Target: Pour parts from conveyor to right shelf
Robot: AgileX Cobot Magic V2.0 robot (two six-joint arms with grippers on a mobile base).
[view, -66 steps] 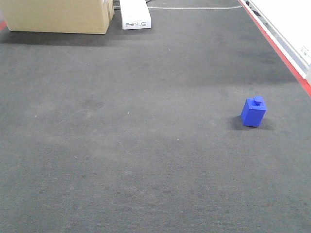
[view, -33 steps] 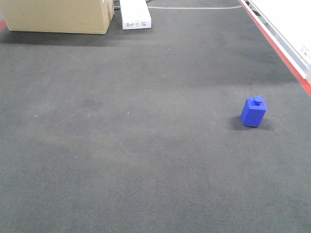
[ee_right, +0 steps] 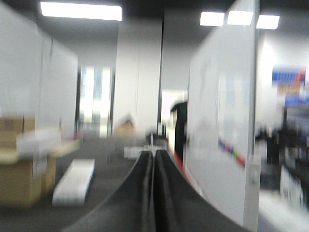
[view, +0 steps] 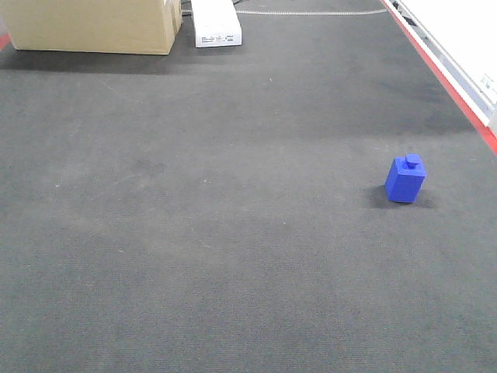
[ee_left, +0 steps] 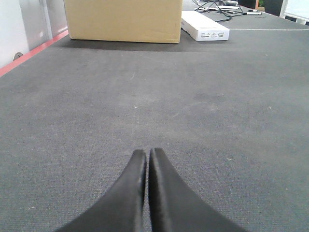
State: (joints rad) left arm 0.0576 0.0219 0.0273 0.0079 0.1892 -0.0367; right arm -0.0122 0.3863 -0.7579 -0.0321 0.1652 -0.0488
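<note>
One small bright-blue part [view: 405, 179] with a round stud on top stands alone on the dark-grey conveyor [view: 217, 217], toward its right side near the red edge strip [view: 443, 74]. Neither gripper shows in the front view. In the left wrist view my left gripper [ee_left: 147, 153] is shut, its black fingers pressed together low over the bare conveyor [ee_left: 159, 101], holding nothing. The right wrist view is blurred; my right gripper [ee_right: 154, 153] is shut and empty, pointing along the conveyor. The right shelf is out of view.
A cardboard box [view: 93, 25] and a flat white box [view: 215, 23] sit at the conveyor's far end, also seen as the cardboard box [ee_left: 123, 19] and white box [ee_left: 204, 25]. A white panel [view: 458, 31] borders the right edge.
</note>
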